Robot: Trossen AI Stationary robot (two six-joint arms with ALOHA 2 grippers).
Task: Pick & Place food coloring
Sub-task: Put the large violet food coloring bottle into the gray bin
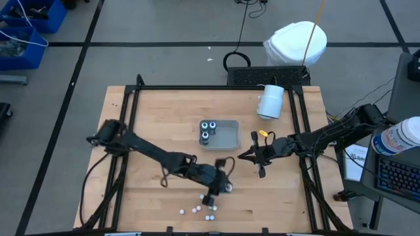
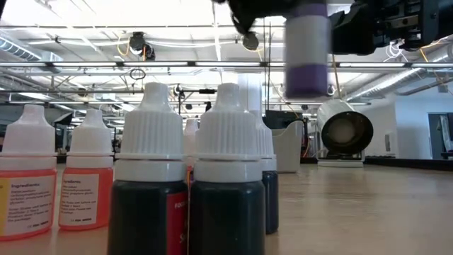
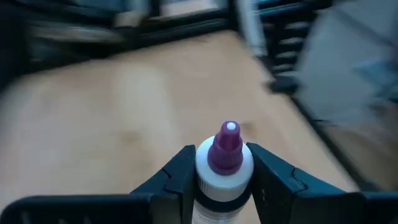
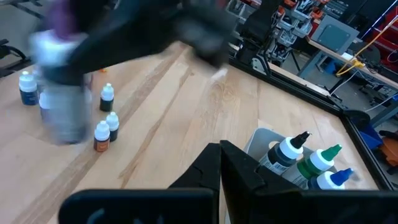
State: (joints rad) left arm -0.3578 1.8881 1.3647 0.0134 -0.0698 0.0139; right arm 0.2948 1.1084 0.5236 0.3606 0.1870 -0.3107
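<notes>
My left gripper is shut on a small bottle with a purple tip, held above the near middle of the table. This bottle also shows in the low view. The grey tray holds three bottles with black, green and blue tips, standing upright. Several white-capped bottles stand on the table near its front edge; in the low view they show close up. My right gripper is shut and empty, just right of the tray. My left gripper pinches the bottle's body, just below the white cap, between its two fingers, one on each side. The bottle stands upright in the hold, tip up. It is lifted clear of the table.
A large white cylinder lies on its side at the far right of the table. A dark frame runs around the table. Bare wood lies between the tray and the loose bottles.
</notes>
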